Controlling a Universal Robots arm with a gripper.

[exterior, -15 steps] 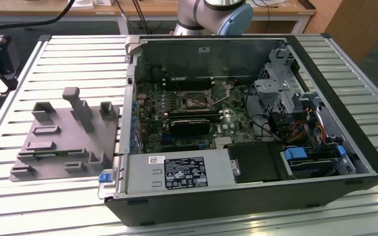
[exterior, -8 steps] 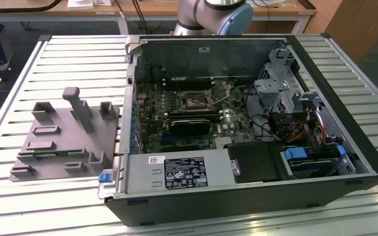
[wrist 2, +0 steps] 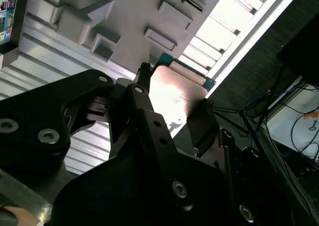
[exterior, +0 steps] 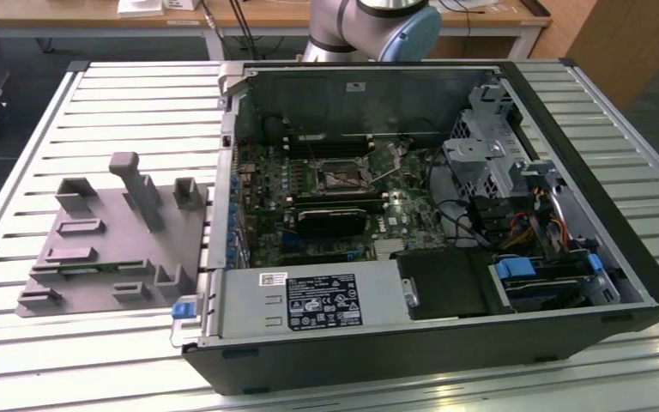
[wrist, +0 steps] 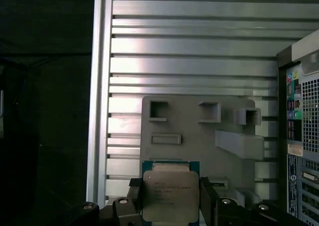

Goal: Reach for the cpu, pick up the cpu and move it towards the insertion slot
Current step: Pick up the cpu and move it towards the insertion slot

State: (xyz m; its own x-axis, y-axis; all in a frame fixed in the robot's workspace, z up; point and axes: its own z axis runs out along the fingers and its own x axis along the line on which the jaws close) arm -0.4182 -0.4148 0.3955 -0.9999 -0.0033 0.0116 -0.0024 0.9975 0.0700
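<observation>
Here the pincer point(wrist: 170, 205) clamps the cpu point(wrist: 169, 192) in both wrist views; the exterior view shows the insertion slot point(exterior: 339, 176).

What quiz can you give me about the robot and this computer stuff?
1. True or false: the jaws hold the cpu.
2. Where is the slot? A) inside the open case B) in a drawer C) on a shelf
3. Fill in: the plate beyond the cpu is coloured ____.
Key: 1 true; 2 A; 3 grey.
</observation>
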